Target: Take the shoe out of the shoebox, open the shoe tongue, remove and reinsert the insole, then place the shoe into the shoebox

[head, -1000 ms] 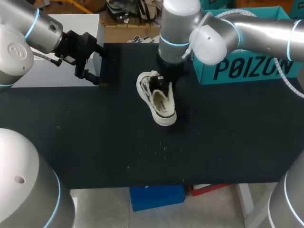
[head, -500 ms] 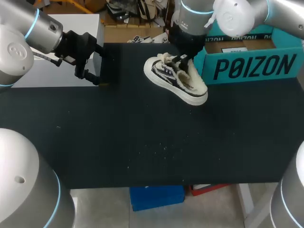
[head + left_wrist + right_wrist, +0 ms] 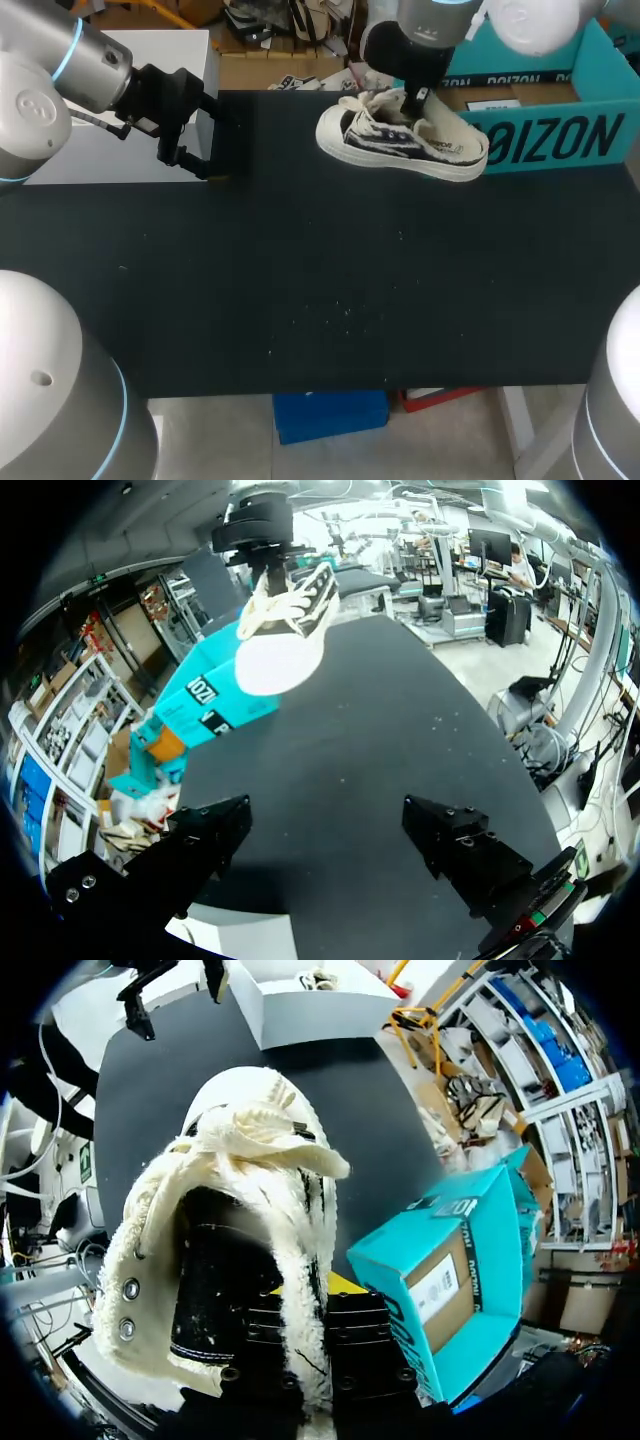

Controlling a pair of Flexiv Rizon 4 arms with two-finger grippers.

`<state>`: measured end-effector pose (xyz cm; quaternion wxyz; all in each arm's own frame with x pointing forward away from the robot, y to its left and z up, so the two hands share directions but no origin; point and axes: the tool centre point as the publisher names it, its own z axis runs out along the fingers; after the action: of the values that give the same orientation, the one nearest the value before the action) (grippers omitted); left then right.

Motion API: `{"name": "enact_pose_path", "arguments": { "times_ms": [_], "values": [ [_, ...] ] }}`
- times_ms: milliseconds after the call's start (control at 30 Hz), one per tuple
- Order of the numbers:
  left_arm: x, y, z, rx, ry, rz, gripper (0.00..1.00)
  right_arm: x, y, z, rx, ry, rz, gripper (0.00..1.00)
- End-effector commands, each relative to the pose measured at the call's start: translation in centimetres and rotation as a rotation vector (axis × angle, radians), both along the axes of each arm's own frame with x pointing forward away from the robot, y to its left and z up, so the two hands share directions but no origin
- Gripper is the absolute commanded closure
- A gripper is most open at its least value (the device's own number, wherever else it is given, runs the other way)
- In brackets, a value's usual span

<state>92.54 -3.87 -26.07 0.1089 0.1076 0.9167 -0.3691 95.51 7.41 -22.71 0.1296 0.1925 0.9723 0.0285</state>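
One shoe [image 3: 400, 145] hung clamped by its collar in the right gripper [image 3: 305, 1292], beside the shoebox [image 3: 560, 140]; the left gripper [image 3: 325, 842] gaped empty.

The shoebox [image 3: 540, 140] is open on top, but the shoe [image 3: 405, 140], hanging from the right gripper [image 3: 415, 100], crowds its left end and front wall. In front of the shoebox the table [image 3: 300, 280] shows bare black top. Far to the shoebox's left, the left gripper [image 3: 215, 140], fingers spread, sits beside a white box [image 3: 130, 110].
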Motion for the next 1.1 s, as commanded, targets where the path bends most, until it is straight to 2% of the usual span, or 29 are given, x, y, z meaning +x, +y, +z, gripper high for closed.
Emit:
{"name": "enact_pose_path", "arguments": {
  "times_ms": [33,167,300,500,867,1100],
  "values": [
    [0.0,0.0,0.0,0.003,-0.001,0.0,0.0,-0.7,-0.1,0.2,-0.008,-0.025,0.03,1.0],
    [0.0,0.0,0.0,0.003,-0.001,0.0,0.0,-0.1,-1.3,0.4,-0.054,-0.022,0.049,1.0],
    [0.0,0.0,0.0,0.003,-0.001,0.0,0.0,1.8,-3.0,1.8,-0.107,-0.015,0.118,1.0],
    [0.0,0.0,0.0,0.003,-0.001,0.0,0.0,5.4,-4.9,3.3,-0.122,-0.004,0.233,1.0],
    [0.0,0.0,0.0,0.003,-0.001,0.0,0.0,13.0,-11.1,5.4,-0.14,-0.003,0.358,1.0],
    [0.0,0.0,0.0,0.003,-0.001,0.0,0.0,18.0,-15.1,5.3,-0.146,0.015,0.395,1.0]
  ]
}}
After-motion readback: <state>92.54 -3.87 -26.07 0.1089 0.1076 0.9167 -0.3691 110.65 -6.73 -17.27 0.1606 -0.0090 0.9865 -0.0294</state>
